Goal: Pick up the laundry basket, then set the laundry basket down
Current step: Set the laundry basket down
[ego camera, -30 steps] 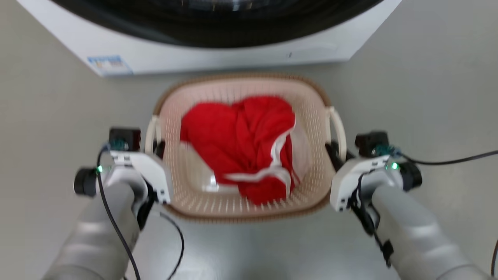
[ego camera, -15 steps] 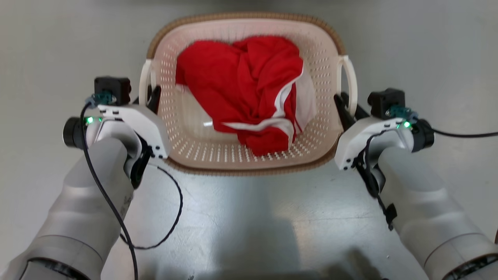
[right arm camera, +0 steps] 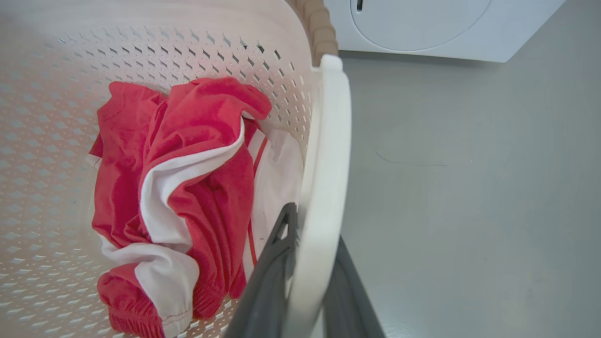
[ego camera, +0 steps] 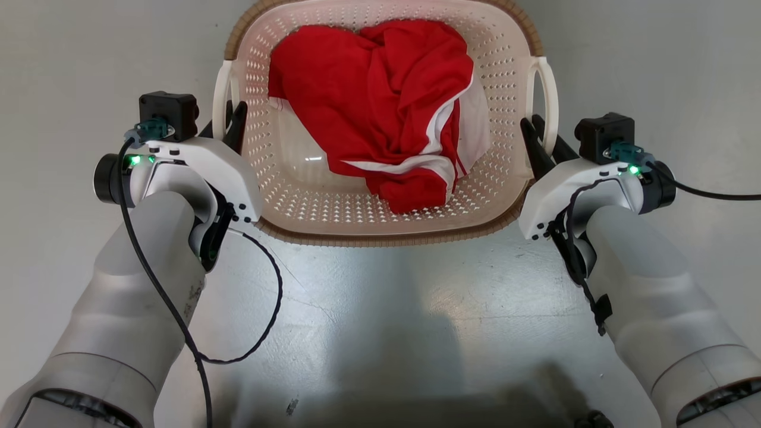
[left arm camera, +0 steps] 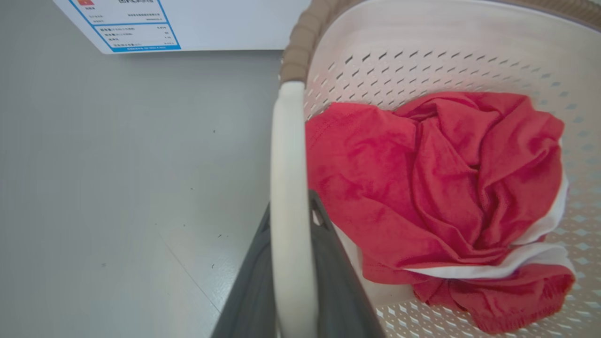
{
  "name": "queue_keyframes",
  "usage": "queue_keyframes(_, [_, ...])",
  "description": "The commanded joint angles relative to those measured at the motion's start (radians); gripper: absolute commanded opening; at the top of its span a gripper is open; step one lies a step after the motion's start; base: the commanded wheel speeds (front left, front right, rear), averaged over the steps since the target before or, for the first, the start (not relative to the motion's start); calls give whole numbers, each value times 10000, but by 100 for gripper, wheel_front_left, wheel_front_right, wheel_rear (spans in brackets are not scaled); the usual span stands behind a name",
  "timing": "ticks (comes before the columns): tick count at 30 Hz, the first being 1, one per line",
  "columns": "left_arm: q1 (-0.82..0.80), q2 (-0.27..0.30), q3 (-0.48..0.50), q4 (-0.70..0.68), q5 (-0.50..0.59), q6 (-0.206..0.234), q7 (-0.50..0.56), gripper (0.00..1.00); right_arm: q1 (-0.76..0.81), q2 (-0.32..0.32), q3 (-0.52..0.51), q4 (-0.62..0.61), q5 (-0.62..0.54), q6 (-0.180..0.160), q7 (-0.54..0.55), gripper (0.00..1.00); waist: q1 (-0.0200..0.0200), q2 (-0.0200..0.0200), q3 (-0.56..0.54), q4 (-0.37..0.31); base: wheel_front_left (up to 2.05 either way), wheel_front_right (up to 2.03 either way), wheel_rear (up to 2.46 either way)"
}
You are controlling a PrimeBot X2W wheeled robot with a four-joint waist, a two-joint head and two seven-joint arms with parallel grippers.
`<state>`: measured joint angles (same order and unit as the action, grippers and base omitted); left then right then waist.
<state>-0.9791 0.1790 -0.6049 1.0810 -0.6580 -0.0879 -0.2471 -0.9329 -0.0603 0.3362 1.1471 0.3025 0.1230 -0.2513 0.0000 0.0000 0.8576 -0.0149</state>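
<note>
The laundry basket, cream with perforated walls and a brown rim, sits at the top centre of the head view between my two arms. A red garment with white trim lies crumpled inside it. My left gripper is shut on the basket's white left loop handle, with a dark finger on either side of it. My right gripper is shut the same way on the right loop handle, its fingers flanking the loop. The basket's far rim is cut off at the head view's top edge.
The white washing machine stands just beyond the basket, its front panel also in the right wrist view. Grey floor surrounds the basket. A black cable loops off my left forearm.
The head camera has shifted, so the washing machine has left the head view. The basket now looks larger and higher in that view. Both grippers have stayed at the handles.
</note>
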Motion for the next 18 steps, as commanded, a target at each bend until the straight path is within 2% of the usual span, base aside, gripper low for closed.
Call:
queue_keyframes(1, [-222,343,229,-239,185,-41,-146,0,253,101,142,-42,-237,77,-72,0,0,0,56,3,0,0,0])
queue_keyframes(18, [-384,181,732,-50,819,-190,-147,0,171,101,-783,-43,-950,77,-100,0,0,0,337,33,0,0,0])
